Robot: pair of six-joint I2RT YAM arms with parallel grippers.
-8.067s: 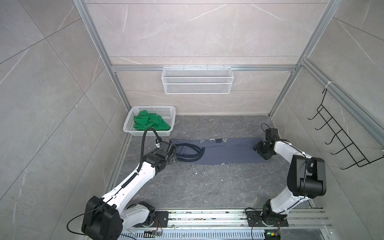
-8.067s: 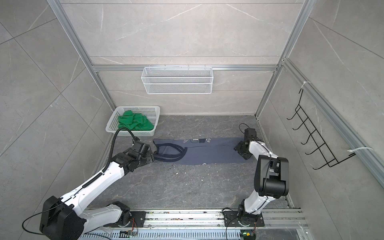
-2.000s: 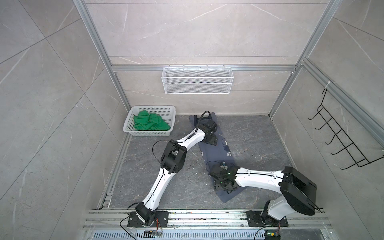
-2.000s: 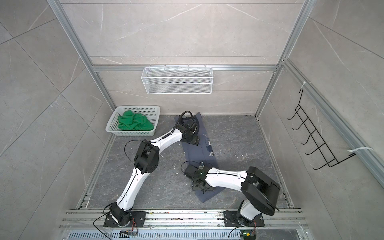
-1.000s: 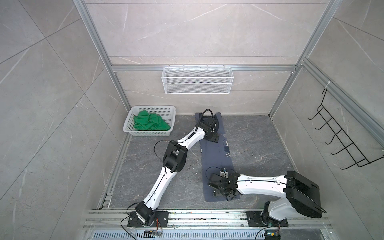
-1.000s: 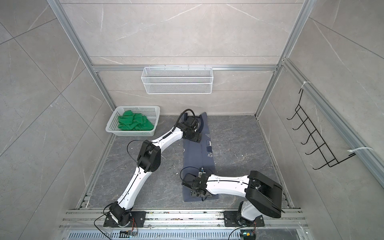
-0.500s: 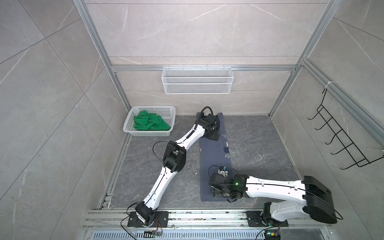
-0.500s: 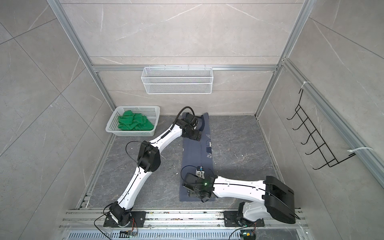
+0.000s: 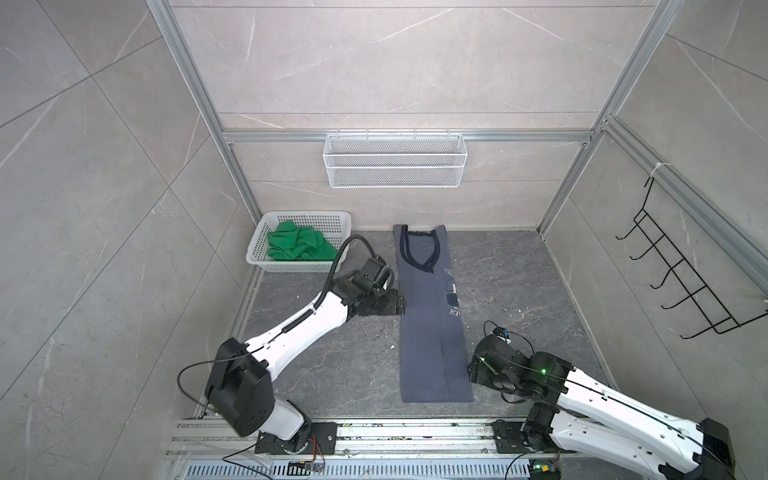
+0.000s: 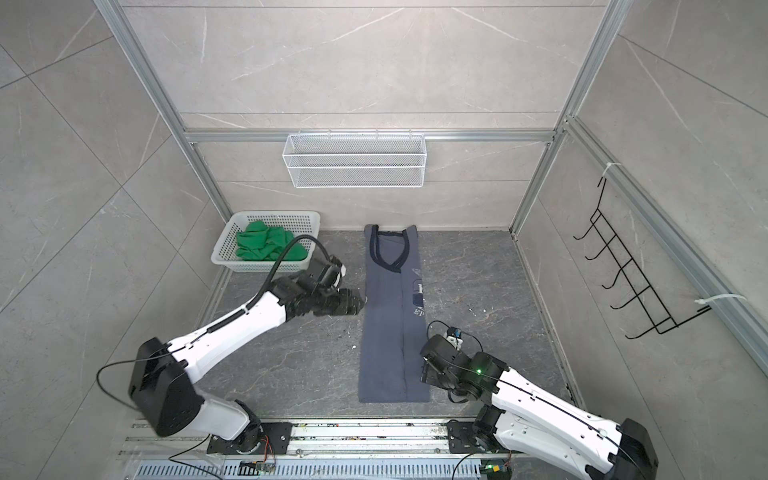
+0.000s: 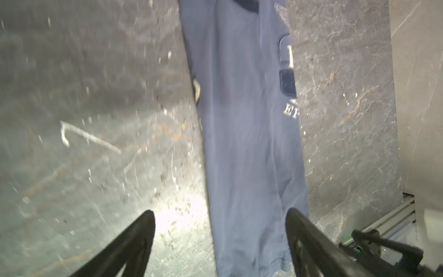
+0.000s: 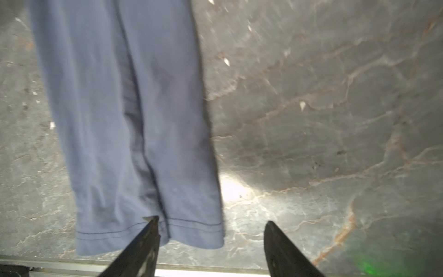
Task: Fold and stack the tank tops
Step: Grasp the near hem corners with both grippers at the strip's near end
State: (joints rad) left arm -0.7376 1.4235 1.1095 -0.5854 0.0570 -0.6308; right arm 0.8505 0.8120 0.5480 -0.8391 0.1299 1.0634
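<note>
blue tank top (image 9: 432, 332): lies flat on the tabletop (image 9: 332, 365) as a long narrow strip, folded lengthwise w/ a seam line running down the middle. Neck end w/ dark trim sits right by the back wall, hem end near the front rail. Same in both top views (image 10: 390, 332).
print: white "EP" lettering + a dark patch along the strip's right edge, cut off by the fold. Clearest in the left wrist view (image 11: 244, 144).
green tank top (image 9: 299, 247): bunched up inside the white basket (image 9: 307, 215) in the back left corner, well apart from the blue one.
left end effector (image 9: 397, 306): well above the tabletop, tips just beside the blue strip's left edge, about mid-length. Left wrist view (image 11: 219, 212) shows the fingers (image 11: 141, 230) spread wide, nothing clamped.
right end effector (image 9: 471, 370): just beside the strip's right edge, close to the hem. Right wrist view (image 12: 212, 220) shows the fingers apart, nothing between them. One tip (image 12: 151, 227) overlaps the hem in that view, can't tell if it's touching the cloth.
other stuff: wire shelf (image 9: 395, 166) on the back wall, black hook rack (image 9: 685, 282) on the right wall.
</note>
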